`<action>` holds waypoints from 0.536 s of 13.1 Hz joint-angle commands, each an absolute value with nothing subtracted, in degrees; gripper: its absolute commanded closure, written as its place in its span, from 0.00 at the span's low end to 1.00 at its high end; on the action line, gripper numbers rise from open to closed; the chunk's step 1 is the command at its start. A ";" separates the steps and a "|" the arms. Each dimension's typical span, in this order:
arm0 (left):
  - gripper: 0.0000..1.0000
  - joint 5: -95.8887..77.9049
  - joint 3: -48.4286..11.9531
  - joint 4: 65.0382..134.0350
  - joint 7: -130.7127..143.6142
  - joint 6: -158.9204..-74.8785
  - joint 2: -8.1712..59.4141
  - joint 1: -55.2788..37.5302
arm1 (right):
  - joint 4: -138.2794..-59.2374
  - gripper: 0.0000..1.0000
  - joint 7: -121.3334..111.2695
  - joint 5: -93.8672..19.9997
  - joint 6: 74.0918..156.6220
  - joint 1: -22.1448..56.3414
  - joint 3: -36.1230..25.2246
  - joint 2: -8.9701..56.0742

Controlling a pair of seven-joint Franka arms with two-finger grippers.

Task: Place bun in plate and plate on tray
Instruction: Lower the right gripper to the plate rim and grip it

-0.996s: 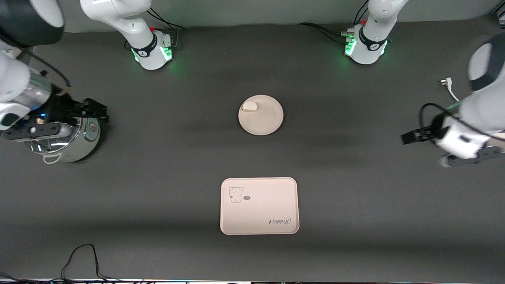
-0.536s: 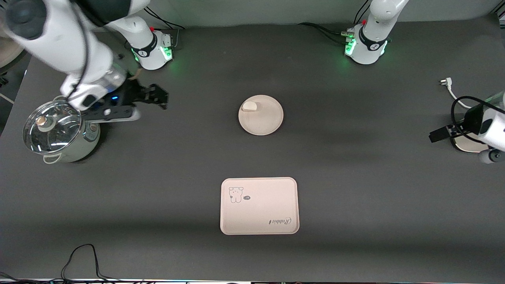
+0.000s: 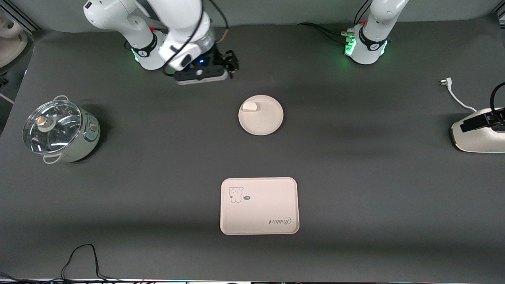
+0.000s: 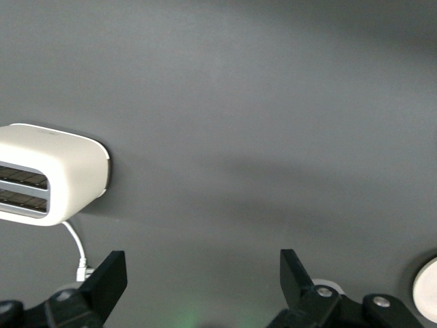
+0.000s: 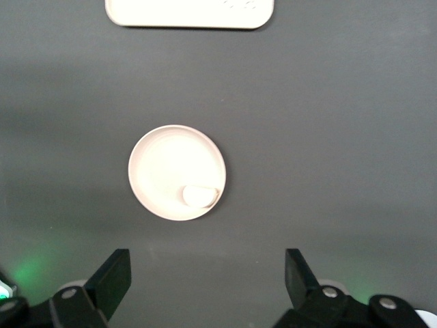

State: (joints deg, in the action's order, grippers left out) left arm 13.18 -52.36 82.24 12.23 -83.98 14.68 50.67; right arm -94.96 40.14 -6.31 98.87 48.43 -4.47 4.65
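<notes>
Swinging away from the lidded pot point(image 3: 59, 130) at its end of the desk point(image 3: 158, 189), the right arm has carried the right gripper point(image 3: 230, 63) up near its own base in the last second, and it now hangs over bare desk just short of the plate point(image 3: 260, 115). Its fingers point(image 5: 113, 277) stand wide apart and hold nothing; the right wrist view looks straight down on the plate between them. That reads as the approach for the plate pickup.

The bun point(image 3: 249, 106) already lies in the plate, against the rim on the side toward the robots' bases, so the first half of the task looks done. The plate sits on the desk well apart from the tray point(image 3: 259, 206), which lies nearer the front camera and is empty.

Meanwhile the left arm has drawn back to the edge of the front view; the left gripper point(image 4: 201, 283) waits, spread and empty, over the desk by the toaster point(image 3: 477, 136).
</notes>
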 commanded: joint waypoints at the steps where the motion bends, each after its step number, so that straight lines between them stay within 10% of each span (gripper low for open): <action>1: 0.00 11.52 -44.76 81.47 10.46 -82.97 12.31 43.79 | -100.96 0.00 40.17 -10.78 105.79 49.74 -5.19 3.52; 7: 0.00 4.75 -18.06 82.61 5.98 -84.64 7.48 21.57 | -115.37 0.00 37.00 -10.90 123.09 49.83 -5.01 3.43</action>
State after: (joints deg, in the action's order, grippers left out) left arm 6.67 -26.26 81.57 8.17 -84.17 10.49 28.38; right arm -109.32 38.90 -9.77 116.35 49.28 -4.56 4.80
